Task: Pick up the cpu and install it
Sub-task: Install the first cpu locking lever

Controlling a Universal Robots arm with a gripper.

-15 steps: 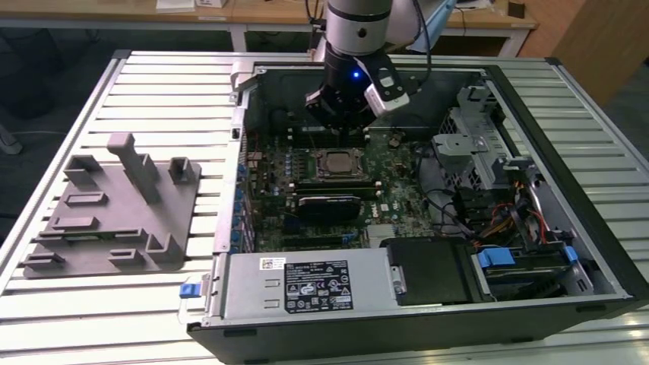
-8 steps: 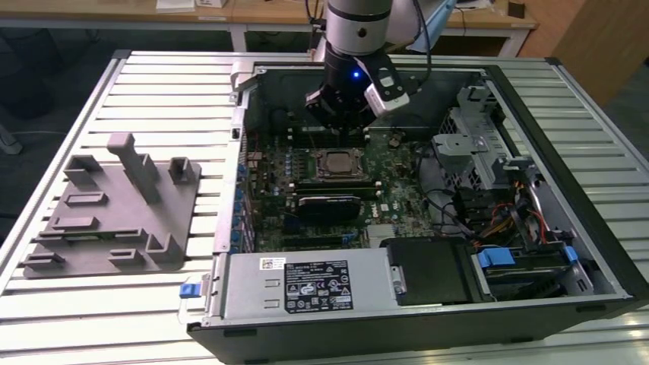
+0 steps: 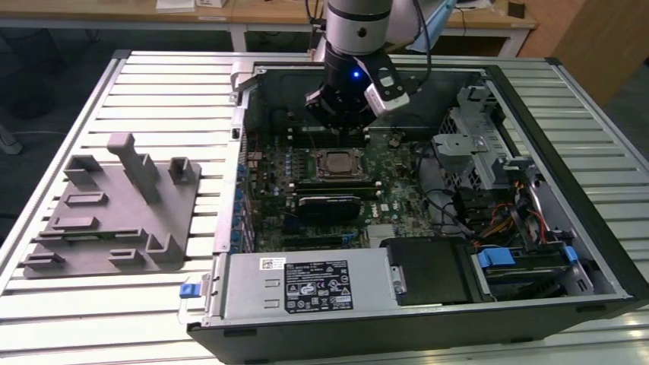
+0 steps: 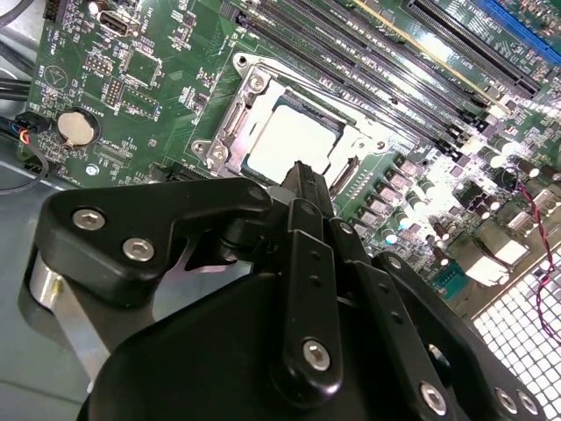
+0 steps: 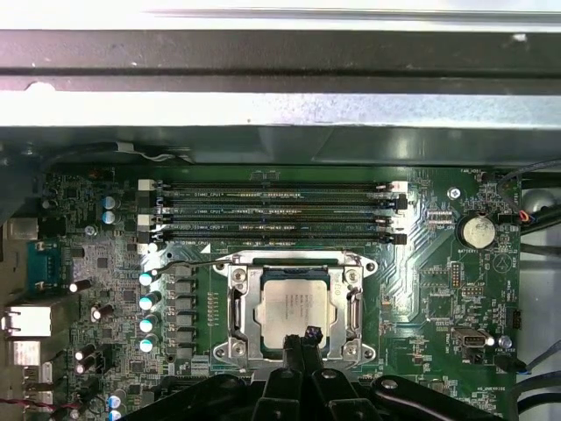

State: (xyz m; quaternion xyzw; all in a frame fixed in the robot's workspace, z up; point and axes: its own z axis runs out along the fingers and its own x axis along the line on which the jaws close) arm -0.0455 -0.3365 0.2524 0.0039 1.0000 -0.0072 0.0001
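Observation:
The cpu (image 3: pixel 335 163) is a pale silver square lying flat inside the metal socket frame (image 5: pixel 235 303) on the green motherboard (image 3: pixel 396 190) of the open computer case. It appears in both wrist views, cpu (image 4: pixel 294 136) and cpu (image 5: pixel 296 305). My gripper (image 3: pixel 340 123) hangs above the board, over the socket. Its black fingertips are pressed together with nothing between them, gripper (image 4: pixel 302 173), gripper (image 5: pixel 304 337). They sit over the cpu, and I cannot tell whether they touch it.
A grey plastic fixture (image 3: pixel 112 213) with upright blocks stands on the slatted table at the exterior view's left. Memory slots (image 5: pixel 272 210) run beside the socket. The power supply (image 3: pixel 304 285) and a drive cage (image 3: pixel 476 144) crowd the case's front and right.

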